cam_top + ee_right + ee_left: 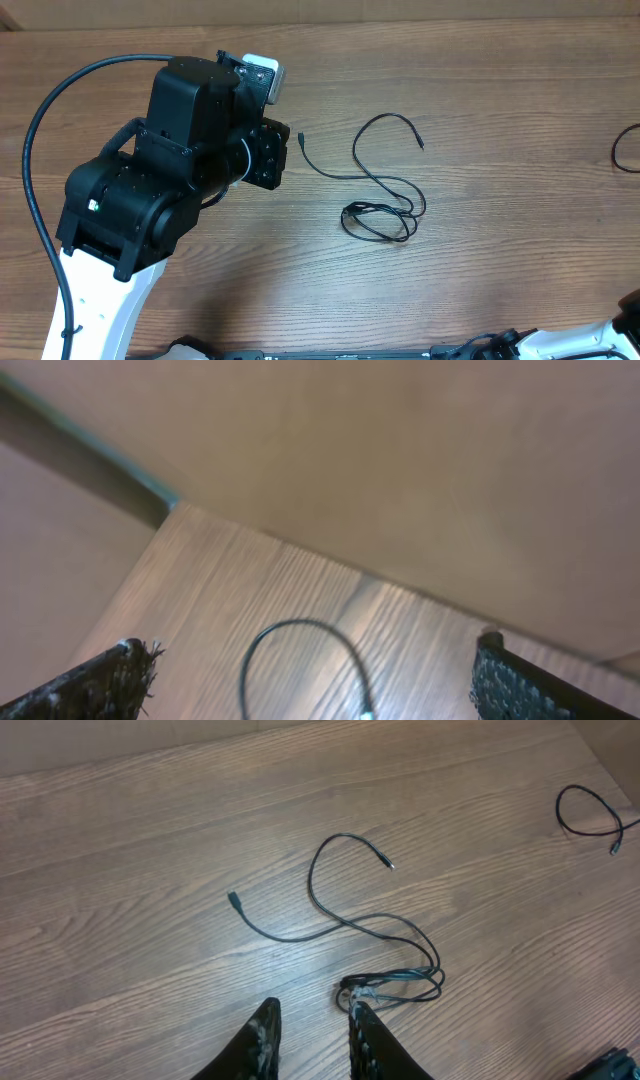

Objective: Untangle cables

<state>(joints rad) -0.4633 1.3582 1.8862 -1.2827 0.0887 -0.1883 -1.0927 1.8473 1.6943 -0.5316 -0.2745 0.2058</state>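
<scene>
TABLE, FROM ABOVE: My wooden table (480, 290) fills the overhead view. The biggest thing on it is my left arm (170, 170), one black-and-white bulk with one thick black arm cable (35, 150) arching off its outer side.

To the right of that arm, and clear of it, lies the tangle of cables (385, 190). It is thin black cord in open loops that run down into one small tight coil (378, 222). I cannot tell how many cords make up the tangle. Two plug ends show, the near plug (300, 137) close to the arm and the far plug (421, 145) farther right.

One second cable (625, 150) curls farthest right of the arm, well apart from the tangle.

My left claw (312, 1020) hangs high above the table, left of the coil. Its two fingers are slightly parted with bare wood between them, grasping nothing. Neither fingertip (362, 1020) touches the coil.

My right claw (315, 650) is spread wide and released over one loop of thin cord (300, 625).
</scene>
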